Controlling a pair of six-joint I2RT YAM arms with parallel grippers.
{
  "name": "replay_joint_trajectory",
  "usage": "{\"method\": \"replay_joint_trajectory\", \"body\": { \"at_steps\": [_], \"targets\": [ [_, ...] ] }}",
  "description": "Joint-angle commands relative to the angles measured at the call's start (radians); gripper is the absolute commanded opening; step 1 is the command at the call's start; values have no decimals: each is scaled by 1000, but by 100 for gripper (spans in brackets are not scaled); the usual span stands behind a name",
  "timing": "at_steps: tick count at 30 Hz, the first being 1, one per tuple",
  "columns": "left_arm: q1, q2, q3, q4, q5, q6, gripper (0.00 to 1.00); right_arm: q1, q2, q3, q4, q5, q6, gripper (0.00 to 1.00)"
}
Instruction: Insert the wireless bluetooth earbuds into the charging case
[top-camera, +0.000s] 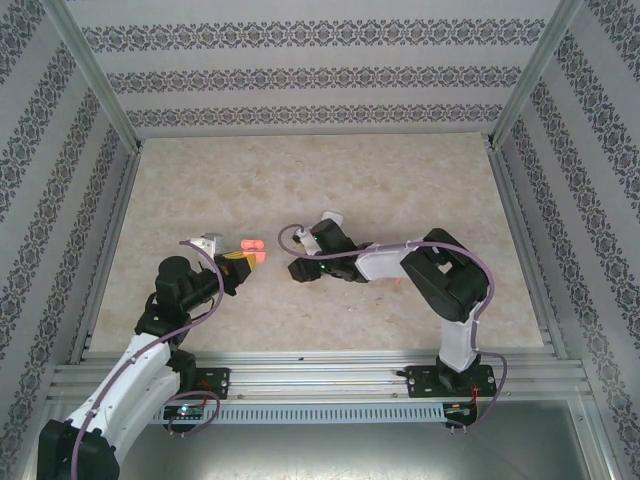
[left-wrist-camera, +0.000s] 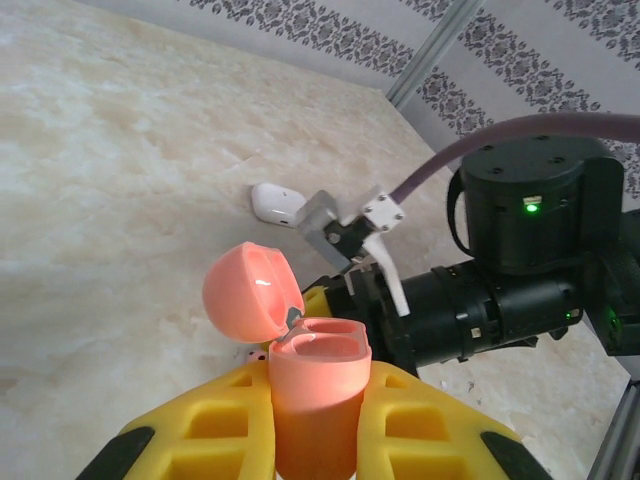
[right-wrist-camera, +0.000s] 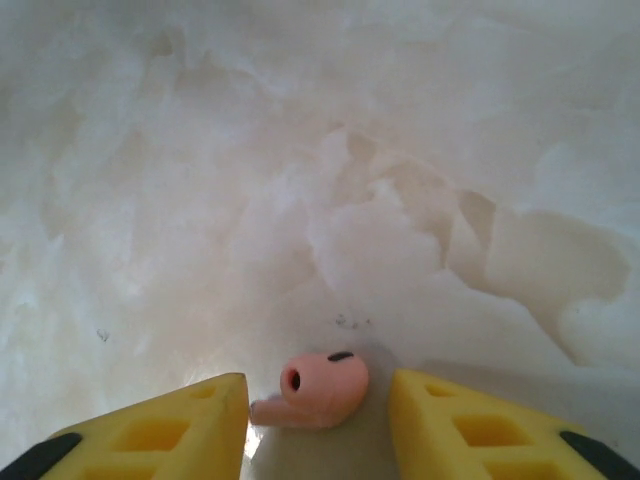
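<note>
Left tool (left-wrist-camera: 315, 432) clamping coral case (left-wrist-camera: 318, 375), lid (left-wrist-camera: 245, 290) hanging open. Right tool (right-wrist-camera: 318, 402) gaping, coral earbud (right-wrist-camera: 318, 385) lying between fingers (right-wrist-camera: 160, 435) on table (right-wrist-camera: 300, 150).

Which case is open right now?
The coral case in the left gripper, its lid flipped back; the white case on the table lies shut.

A robot test cell in a lab is shown: a marble-look tabletop (top-camera: 320, 180) is fenced by aluminium frame posts (top-camera: 95, 75) at the upper left and right. Patterned wall panels (top-camera: 320, 75) are fitted behind them. Slotted mounting rails (top-camera: 320, 378) are run along the bottom of the frame, with a robot arm base (top-camera: 462, 378) bolted on at the lower right.
</note>
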Motion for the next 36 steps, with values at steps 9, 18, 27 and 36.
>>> {"method": "replay_joint_trajectory", "body": {
  "at_steps": [9, 18, 27, 36],
  "targets": [
    [-13, -6, 59, -53, -55, -24, 0, -129, -146, -232, -52, -3, 37, 51],
    [-14, 30, 103, -149, -122, 32, 0, -85, -274, 45, -622, 144, 399, 50],
    [-16, 39, 110, -188, -170, 149, 0, 25, -104, 332, -838, 133, 558, 53],
    [-16, 13, 27, 72, 92, 287, 0, 82, 94, 588, -998, 150, 568, 52]
  ]
}}
